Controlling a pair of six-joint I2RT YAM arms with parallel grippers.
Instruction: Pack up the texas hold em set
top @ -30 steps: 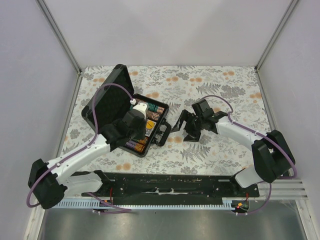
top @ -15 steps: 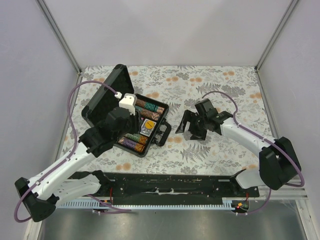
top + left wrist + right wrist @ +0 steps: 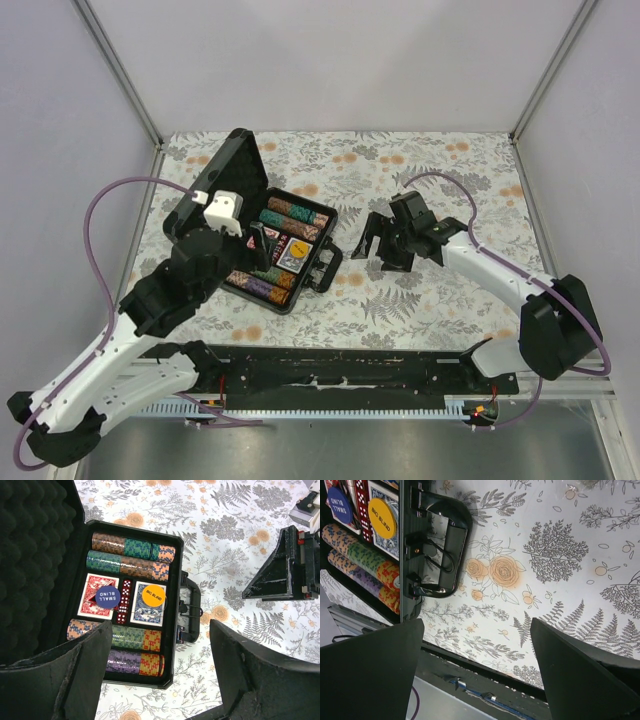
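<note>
The black briefcase [image 3: 300, 292] of the texas hold em set lies open at centre left, its foam-lined lid [image 3: 225, 175] standing up. In the left wrist view its tray [image 3: 176, 605] holds rows of chips [image 3: 132, 547], a red deck [image 3: 92, 587], a blue deck [image 3: 147, 614], red dice [image 3: 124, 600], and a blue button [image 3: 107, 596] and an orange button [image 3: 153, 595] resting on the decks. My left gripper [image 3: 262, 246] hovers open and empty over the tray [image 3: 160, 670]. My right gripper [image 3: 383, 240] hangs open and empty just right of the case handle [image 3: 445, 540].
The floral tablecloth [image 3: 430, 180] covers the table. Purple cables loop off both arms. A black rail [image 3: 340, 365] runs along the near edge, also seen below the right gripper [image 3: 477, 675]. White walls enclose the back and sides.
My left arm has pulled back toward the near left, rising off the tray, and its jaws have spread wide. The right gripper shifted slightly and stays open.
</note>
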